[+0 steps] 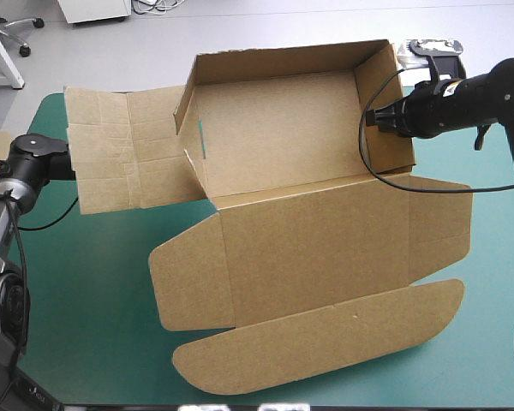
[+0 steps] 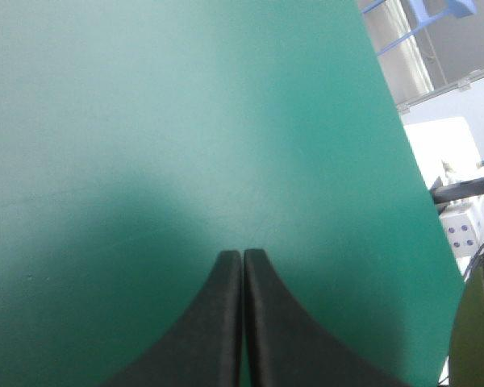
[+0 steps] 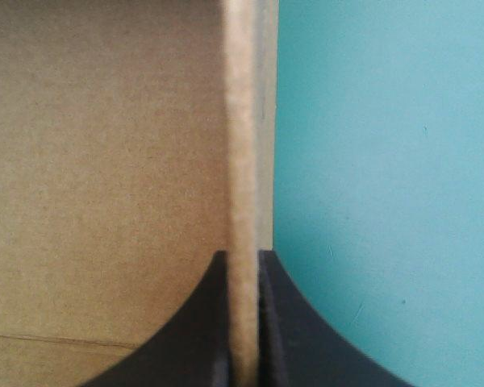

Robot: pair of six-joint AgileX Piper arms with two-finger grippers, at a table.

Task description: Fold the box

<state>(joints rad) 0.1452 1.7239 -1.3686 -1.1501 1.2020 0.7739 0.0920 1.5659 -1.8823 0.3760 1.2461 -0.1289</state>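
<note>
Right wall pinched, left panel not yet tucked.
The box (image 1: 300, 214) sits central on the counter (image 1: 94, 325), tray far, lid flat near. The right hand (image 3: 244, 262) clamps its right wall; the left hand (image 2: 243, 256), closed on nothing, hovers left. Next, probably: fold the left panel (image 1: 124, 154) inward and tuck it.

box (image 1: 308, 248): I read no print on the brown board;
teal-green cover (image 1: 94, 325): no words or numbers;
left arm (image 1: 2, 300): my tiny pale marking, too small to read

Beyond my teal-green table (image 1: 94, 282) lies a pale grey floor (image 1: 265, 26), with a wheeled chair base (image 1: 19, 32) at its far left.
</note>
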